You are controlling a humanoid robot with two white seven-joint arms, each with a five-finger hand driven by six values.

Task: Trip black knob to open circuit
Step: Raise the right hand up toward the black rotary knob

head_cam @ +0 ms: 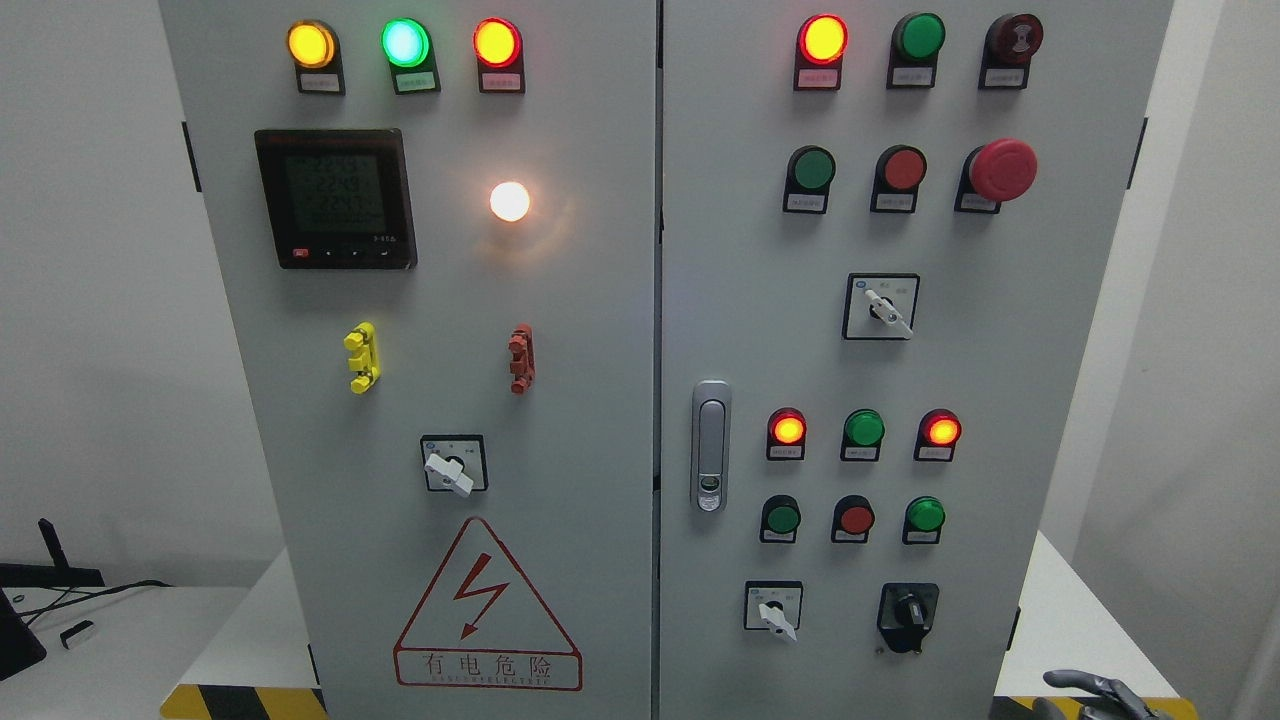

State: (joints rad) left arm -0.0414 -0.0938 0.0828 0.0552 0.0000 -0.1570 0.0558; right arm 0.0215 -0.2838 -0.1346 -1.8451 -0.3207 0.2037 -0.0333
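Note:
The black knob (908,612) sits at the lower right of the grey cabinet's right door (960,360), its pointer roughly upright. To its left is a white rotary switch (775,612). Only the top of my right hand (1095,692) shows at the bottom edge, right of and below the knob, well apart from it; its fingers look relaxed and hold nothing. My left hand is out of view.
Lit and unlit indicator lamps, push buttons and a red mushroom stop button (1003,169) cover the right door. A door handle (711,445) stands near the seam. The left door (440,380) carries a meter (335,197), a white switch (449,467) and a warning triangle (487,605).

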